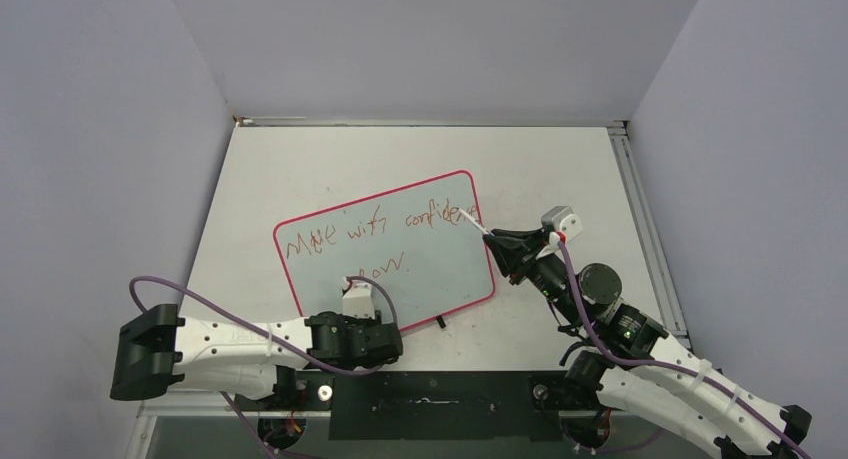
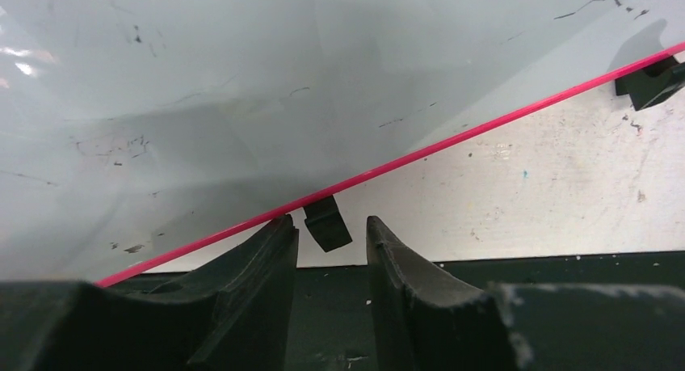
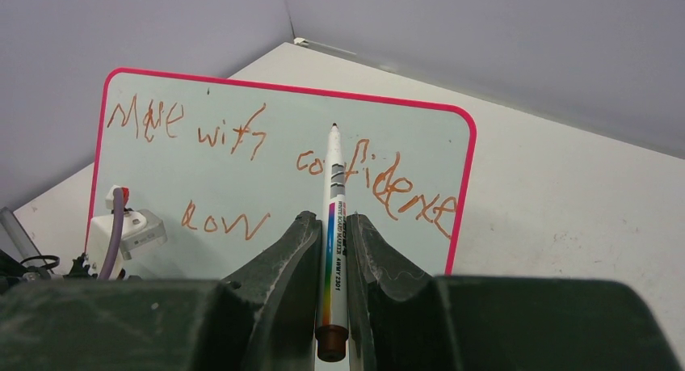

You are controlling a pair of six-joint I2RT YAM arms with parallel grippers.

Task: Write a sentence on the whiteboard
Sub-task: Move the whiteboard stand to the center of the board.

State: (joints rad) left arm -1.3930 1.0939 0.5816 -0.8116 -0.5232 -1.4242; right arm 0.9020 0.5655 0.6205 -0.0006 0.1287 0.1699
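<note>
Looking at your right gripper (image 3: 333, 224), you have it clamped on the single marker (image 3: 334, 201). From above, the marker's tip is held well above the whiteboard (image 1: 450, 264), at the end of "confidence". Your left gripper (image 2: 328, 222) waits at the board's near edge with its fingers apart and a black foot (image 2: 329, 233) just past the gap. A second foot (image 2: 650, 78) shows farther along. Count one board and one sentence (image 3: 234, 132), four words on two lines.
</note>
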